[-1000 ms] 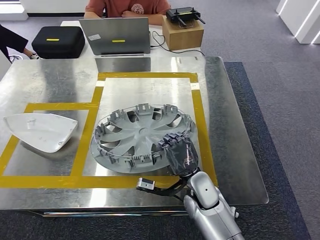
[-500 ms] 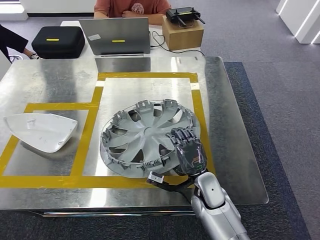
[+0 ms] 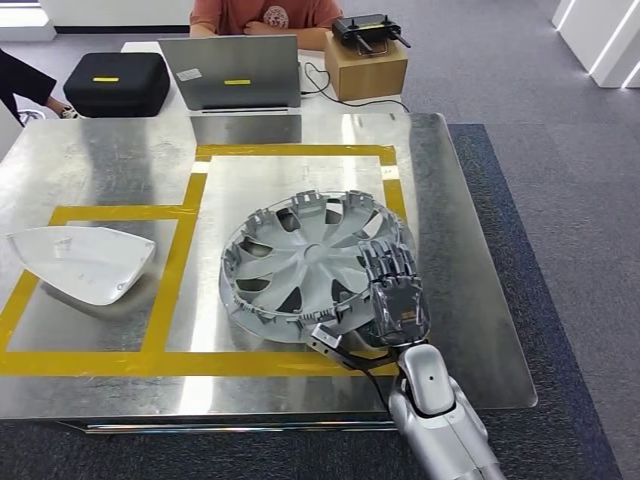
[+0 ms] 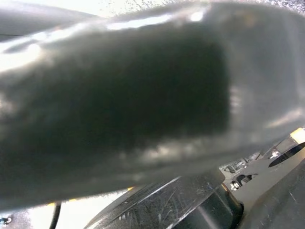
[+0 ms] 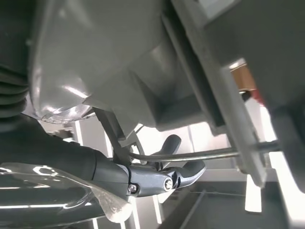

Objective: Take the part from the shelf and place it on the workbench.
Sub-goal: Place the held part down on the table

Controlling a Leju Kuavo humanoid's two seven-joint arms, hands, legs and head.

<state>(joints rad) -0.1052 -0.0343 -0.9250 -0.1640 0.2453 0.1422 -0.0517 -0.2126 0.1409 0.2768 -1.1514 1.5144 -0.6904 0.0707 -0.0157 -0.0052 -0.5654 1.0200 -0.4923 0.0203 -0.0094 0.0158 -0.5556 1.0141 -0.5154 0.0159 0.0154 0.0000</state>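
Note:
The part is a grey plastic wheel cover [image 3: 302, 255] with its ribbed inner side up. It lies inside the larger yellow-taped square on the metal workbench [image 3: 468, 290], with its near right edge over the tape. My right hand [image 3: 392, 295] grips that near right rim, fingers on top and thumb underneath. In the right wrist view the thumb [image 5: 158, 179] sits under the wheel cover [image 5: 118, 62], beside its wire ring. Whether that edge is raised off the bench I cannot tell.
A white curved shell [image 3: 79, 262] lies in the left taped box. Behind the bench stand a black case [image 3: 117, 82], a grey laptop [image 3: 230, 72] and a cardboard box [image 3: 366, 65] carrying a controller. A person [image 3: 264, 12] sits at the far side. Dark carpet lies right of the bench.
My right hand has carried the wheel cover to the right and a little away from me, from the middle of the taped square to its right side.

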